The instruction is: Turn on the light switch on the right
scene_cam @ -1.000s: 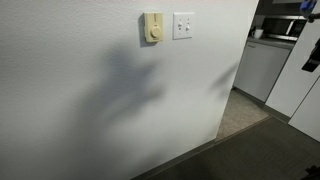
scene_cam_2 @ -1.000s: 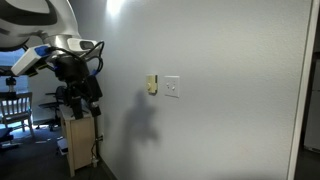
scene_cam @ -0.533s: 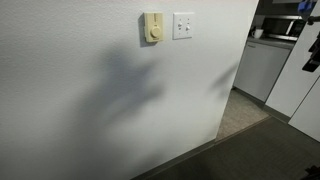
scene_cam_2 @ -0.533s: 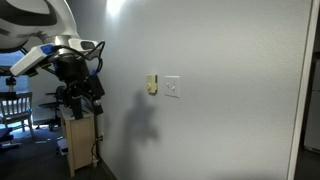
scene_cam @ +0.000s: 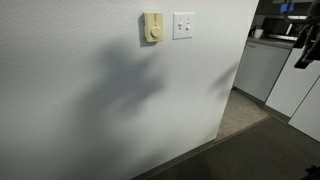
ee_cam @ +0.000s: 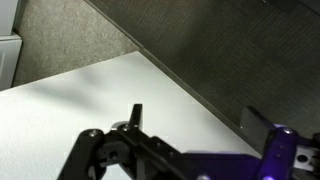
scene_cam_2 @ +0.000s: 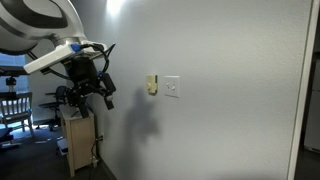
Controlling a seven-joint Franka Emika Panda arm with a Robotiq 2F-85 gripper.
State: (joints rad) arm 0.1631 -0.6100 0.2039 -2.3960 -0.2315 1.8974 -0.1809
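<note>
The light switch [scene_cam: 183, 25] is a white square wall plate with two small toggles; it also shows in an exterior view [scene_cam_2: 172, 87]. A narrower cream box with a round knob [scene_cam: 152, 27] sits just left of it. My gripper [scene_cam_2: 104, 93] hangs in the air well to the left of both units, apart from the wall. In the wrist view the gripper [ee_cam: 197, 116] is open and empty, its two dark fingers spread over white wall and dark floor. The switch is out of the wrist view. A dark part of my arm [scene_cam: 304, 45] shows at the right edge.
A wooden stand [scene_cam_2: 78, 135] is below my arm, with a chair [scene_cam_2: 12, 105] behind it. White cabinets and a counter [scene_cam: 262, 62] stand past the wall's corner. Dark carpet [scene_cam: 250, 155] meets the wall base.
My arm has swung toward the wall and the gripper has moved closer to the switch. The switch plate looks unchanged.
</note>
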